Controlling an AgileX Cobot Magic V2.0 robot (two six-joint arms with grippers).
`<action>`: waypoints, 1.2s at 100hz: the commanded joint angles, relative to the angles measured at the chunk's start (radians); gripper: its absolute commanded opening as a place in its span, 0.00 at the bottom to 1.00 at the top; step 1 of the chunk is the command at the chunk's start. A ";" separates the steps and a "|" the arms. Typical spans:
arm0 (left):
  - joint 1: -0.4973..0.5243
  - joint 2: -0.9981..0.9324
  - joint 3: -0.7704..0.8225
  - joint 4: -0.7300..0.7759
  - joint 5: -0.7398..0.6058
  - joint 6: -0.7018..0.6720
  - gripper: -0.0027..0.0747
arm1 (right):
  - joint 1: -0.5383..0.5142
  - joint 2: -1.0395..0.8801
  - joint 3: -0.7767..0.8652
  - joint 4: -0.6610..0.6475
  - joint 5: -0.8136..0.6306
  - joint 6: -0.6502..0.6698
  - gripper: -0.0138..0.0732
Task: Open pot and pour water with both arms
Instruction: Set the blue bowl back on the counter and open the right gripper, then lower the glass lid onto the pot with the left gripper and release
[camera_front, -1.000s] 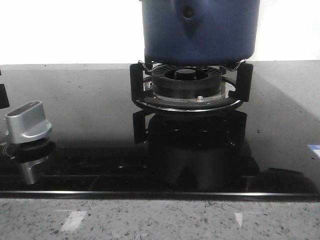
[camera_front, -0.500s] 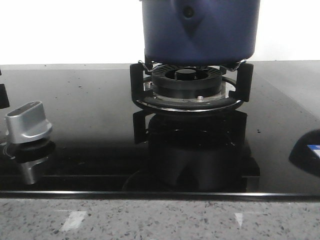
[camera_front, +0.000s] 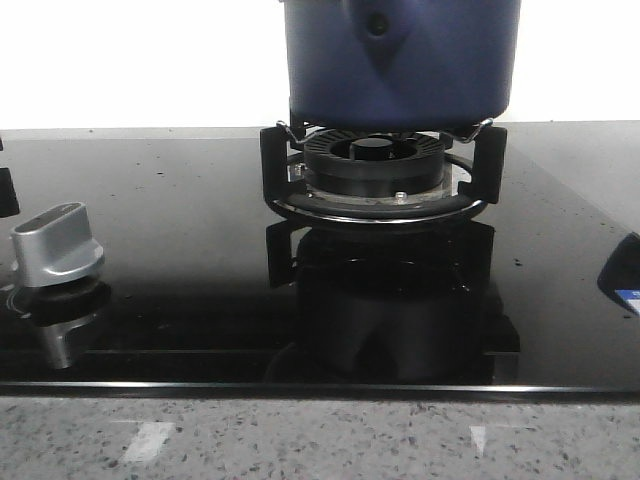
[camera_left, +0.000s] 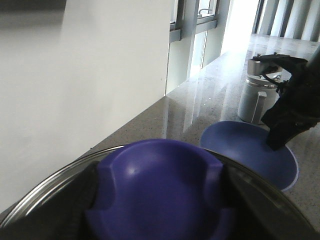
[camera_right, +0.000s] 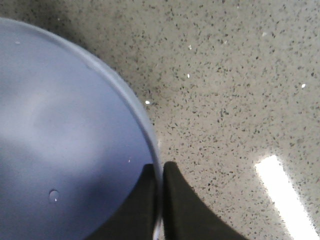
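one silver control knob (camera_front: 55, 245) stands at the far left of the black glass hob (camera_front: 180, 230), near its front edge, its reflection showing in the glass beneath; to its right, at centre, the black burner grate (camera_front: 380, 195) rings the burner cap (camera_front: 372, 152); the pot (camera_front: 400, 60), dark blue with a pointed handle mount and one rivet facing the camera, rests on the grate prongs, its top cut off by the frame edge; a dark blue shape (camera_front: 625, 275) enters at the right edge of the hob, too cropped to identify; a speckled stone counter (camera_front: 320, 440) runs along the near side.

left wrist view: a rounded blue handle (camera_left: 160, 195) sits between the left gripper fingers (camera_left: 82, 200), above a curved metal rim (camera_left: 55, 182); whether the jaws are pressed on it cannot be told; beyond, a blue lid (camera_left: 247, 152) is tilted over the counter, the right gripper (camera_left: 280, 142) at its edge, a steel canister (camera_left: 257, 92) just behind.

right wrist view: the right gripper's jaws stand narrow, clamped on the lid's thin rim, the lid tilted over speckled stone.
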 joint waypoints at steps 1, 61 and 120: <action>-0.010 -0.045 -0.040 -0.091 0.023 0.007 0.45 | -0.006 -0.035 -0.006 -0.001 0.022 0.002 0.08; -0.035 -0.045 -0.040 -0.091 0.021 0.007 0.45 | -0.006 -0.082 -0.011 -0.013 -0.005 0.002 0.38; -0.049 -0.041 -0.040 -0.083 -0.066 0.107 0.45 | 0.229 -0.446 -0.055 0.204 -0.354 -0.068 0.08</action>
